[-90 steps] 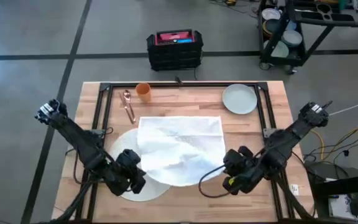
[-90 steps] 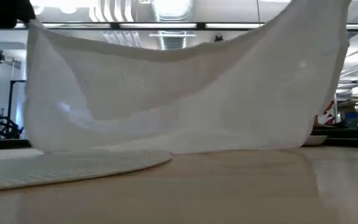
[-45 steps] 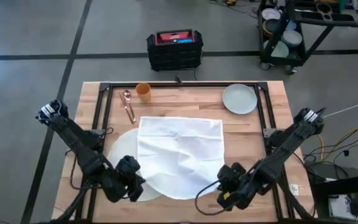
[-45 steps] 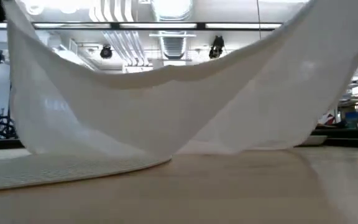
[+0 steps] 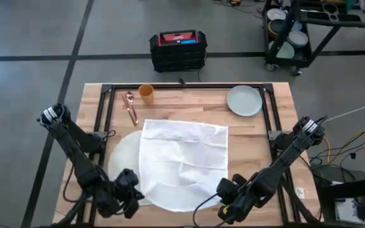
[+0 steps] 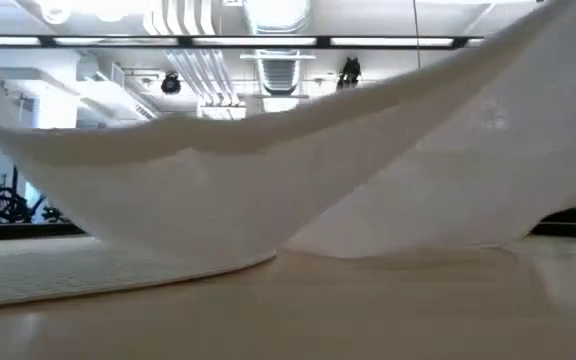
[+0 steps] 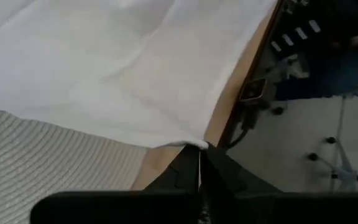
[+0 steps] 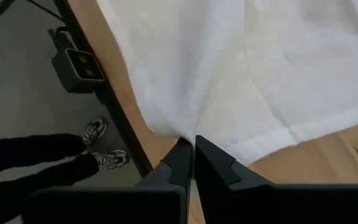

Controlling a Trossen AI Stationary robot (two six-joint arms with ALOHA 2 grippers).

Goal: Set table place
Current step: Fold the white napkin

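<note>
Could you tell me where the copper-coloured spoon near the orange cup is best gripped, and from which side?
Grip the copper-coloured spoon across its slim handle, coming straight down from above: it lies flat on the light-wood table, handle clear of the orange cup.

Round white mat [image 5: 120, 154] on light-wood table [image 5: 252, 136], cloth-covered.

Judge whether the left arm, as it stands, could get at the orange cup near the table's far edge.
Probably not yet: the left gripper is shut on a corner of the white cloth at the near edge, and the orange cup stands far across the table.
</note>
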